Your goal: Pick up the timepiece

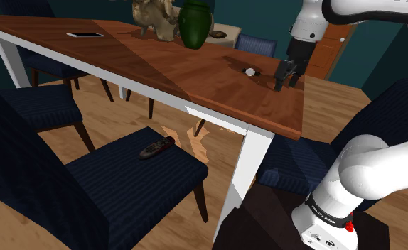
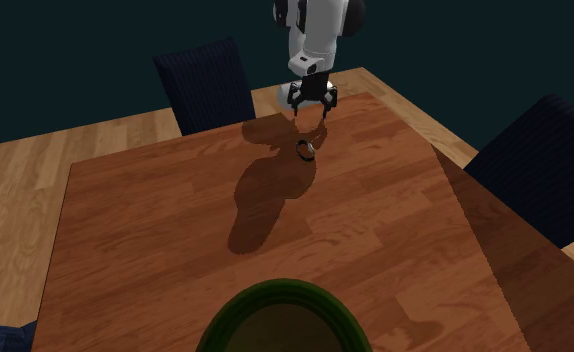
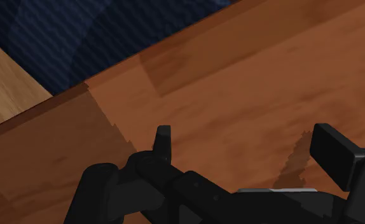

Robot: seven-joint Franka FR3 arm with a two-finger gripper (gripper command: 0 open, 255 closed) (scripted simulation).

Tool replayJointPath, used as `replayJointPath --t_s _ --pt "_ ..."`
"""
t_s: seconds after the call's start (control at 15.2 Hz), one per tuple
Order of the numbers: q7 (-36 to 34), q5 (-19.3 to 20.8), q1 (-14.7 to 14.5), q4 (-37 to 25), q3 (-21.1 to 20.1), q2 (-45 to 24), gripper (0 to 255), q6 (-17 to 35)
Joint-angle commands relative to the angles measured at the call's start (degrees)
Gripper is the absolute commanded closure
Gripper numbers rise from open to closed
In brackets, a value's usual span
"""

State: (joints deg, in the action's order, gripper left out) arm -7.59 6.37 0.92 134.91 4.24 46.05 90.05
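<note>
Watch [image 1: 250,71] lay flat on the brown wooden table [image 1: 160,64], near the end of the tabletop closest to the robot's stand [image 1: 266,227]. In the second exterior view it appeared as a small ring with a pale face [image 2: 305,148], resting in the arm's shadow on the wood.

The black gripper [image 1: 284,84] hung low over the same end of the table, pointing down, just beside the watch and to the shoulder view's right of it, not touching it. In the second exterior view the gripper [image 2: 312,112] stood just beyond the watch, close to the table's far edge. The wrist view showed the gripper [image 3: 247,143] with its fingers [image 3: 163,143] spread apart and only bare tabletop [image 3: 238,76] between them, so it gripped nothing. Past the table's edge in that view were a dark blue chair seat [image 3: 79,38] and a patch of light wooden floor [image 3: 3,89].

Farther along the table stood a dark green vase [image 1: 195,23], with a tan figurine [image 1: 153,18] just beside it and a flat phone [image 1: 85,34] well apart from both, toward the shoulder view's left. Dark blue chairs surrounded the table; one chair [image 1: 124,177] in the shoulder view's foreground had a dark remote control [image 1: 156,148] lying on its seat.
</note>
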Motion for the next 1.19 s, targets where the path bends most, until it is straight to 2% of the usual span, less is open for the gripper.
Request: replayJointPath --t_s 0.0,0.46,0.86,0.92,1.12 --pt "0.0 0.0 0.0 0.0 0.0 0.0 0 0.0" --pt "17.55 -4.09 -5.13 -18.34 9.79 -17.32 0 -2.27" --pt "33.61 -12.33 -8.48 -38.97 17.36 -34.85 0 -9.47" --pt "34.76 -13.11 -8.48 -40.66 17.78 -36.24 0 -10.22" --pt "34.89 -12.8 -8.35 -37.4 17.53 -35.38 0 -7.77"
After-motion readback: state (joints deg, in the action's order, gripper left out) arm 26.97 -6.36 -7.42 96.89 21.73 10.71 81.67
